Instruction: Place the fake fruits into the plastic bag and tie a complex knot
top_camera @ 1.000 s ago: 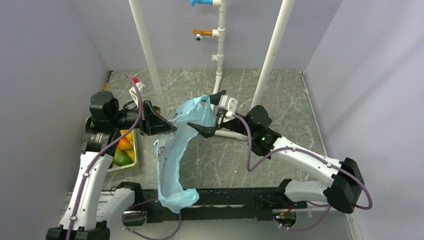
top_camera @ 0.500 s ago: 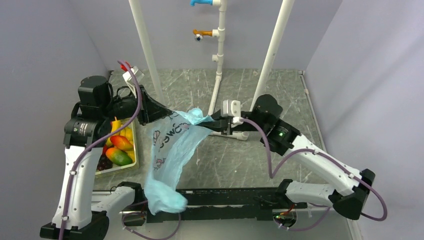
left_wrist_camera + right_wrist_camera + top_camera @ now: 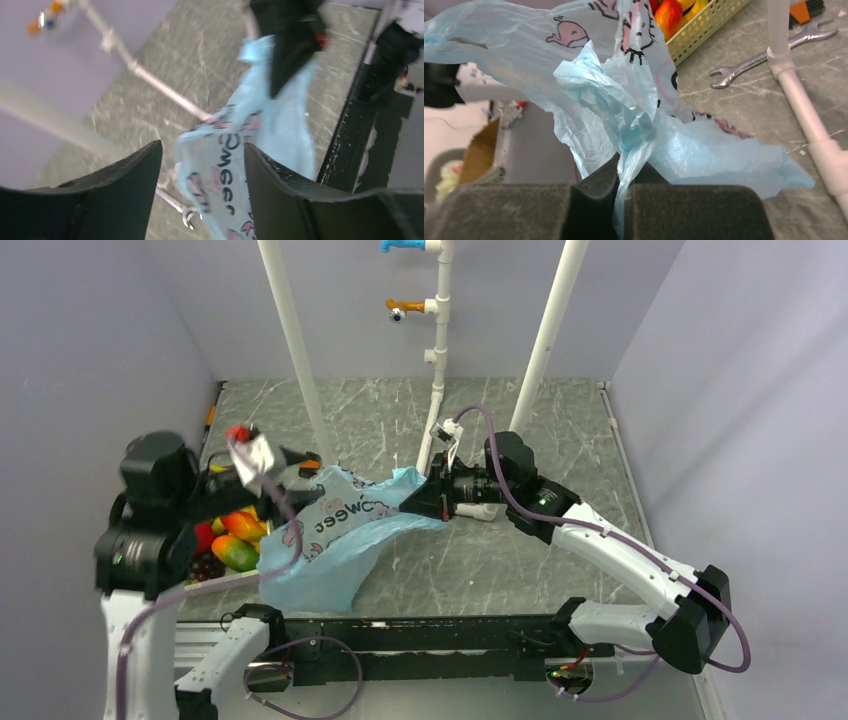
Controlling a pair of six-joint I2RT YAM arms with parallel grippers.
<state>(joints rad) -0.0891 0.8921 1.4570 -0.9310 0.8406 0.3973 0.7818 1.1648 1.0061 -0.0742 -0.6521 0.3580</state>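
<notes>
The light-blue plastic bag (image 3: 330,540) hangs from my right gripper above the table, printed side up, and also shows in the wrist views (image 3: 260,145) (image 3: 614,95). My right gripper (image 3: 415,502) (image 3: 626,167) is shut on a bunched edge of it. My left gripper (image 3: 305,472) (image 3: 202,146) is open just above the bag's left end, and nothing is pinched between its fingers. The fake fruits (image 3: 232,538) (image 3: 671,12) sit in a yellow basket (image 3: 268,565) at the left, outside the bag. No knot is in view.
White pipe posts (image 3: 295,340) (image 3: 545,335) rise from the table, with a pipe foot (image 3: 804,115) by the right gripper. A wrench (image 3: 764,60) (image 3: 175,200) lies on the marble table beside the basket. A black rail (image 3: 460,635) runs along the near edge.
My left gripper has opened, let go of the bag and pulled back to the left. The bag still hangs in the air, now from the right gripper alone. The right gripper has shut on the bag's edge.
</notes>
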